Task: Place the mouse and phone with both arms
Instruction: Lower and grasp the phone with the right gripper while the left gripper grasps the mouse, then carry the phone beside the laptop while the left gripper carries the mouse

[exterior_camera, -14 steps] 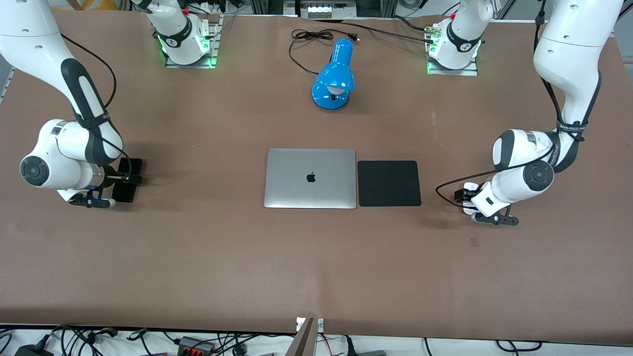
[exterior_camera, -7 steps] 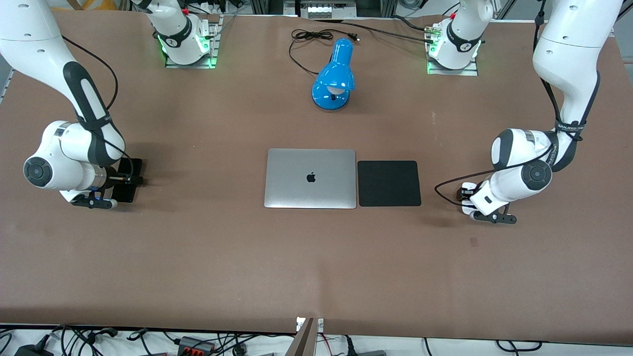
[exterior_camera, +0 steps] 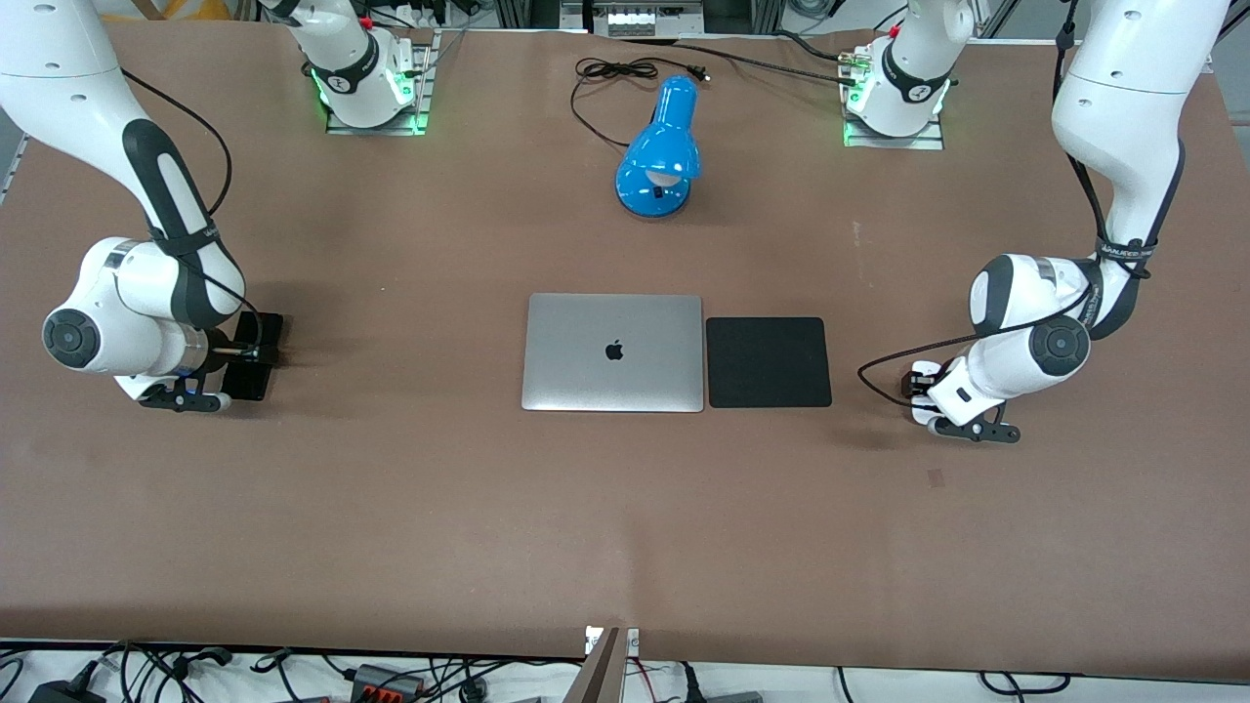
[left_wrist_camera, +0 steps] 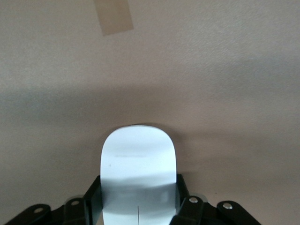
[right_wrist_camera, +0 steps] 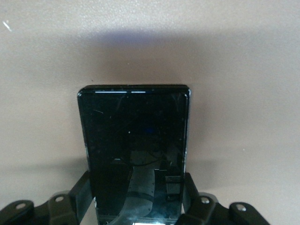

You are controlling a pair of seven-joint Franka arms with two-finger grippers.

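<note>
The white mouse (left_wrist_camera: pixel 138 159) lies on the brown table between the fingers (left_wrist_camera: pixel 92 199) of my left gripper (left_wrist_camera: pixel 138 204), which press on its two sides. In the front view the left gripper (exterior_camera: pixel 923 389) is low at the table, beside the black mouse pad (exterior_camera: pixel 768 361), and hides most of the mouse. The black phone (right_wrist_camera: pixel 136 145) sits between the fingers (right_wrist_camera: pixel 80 192) of my right gripper (right_wrist_camera: pixel 137 199), which is shut on its long edges. In the front view the phone (exterior_camera: pixel 256 376) and right gripper (exterior_camera: pixel 244 356) are at the right arm's end of the table.
A closed silver laptop (exterior_camera: pixel 613 351) lies mid-table with the mouse pad beside it. A blue desk lamp (exterior_camera: pixel 659 146) with a black cord (exterior_camera: pixel 605 73) lies farther from the front camera. A tape patch (left_wrist_camera: pixel 113 16) marks the table near the mouse.
Both hands have shifted only slightly; the left gripper moved a little toward the mouse pad. The mouse and the phone stay between the fingers.
</note>
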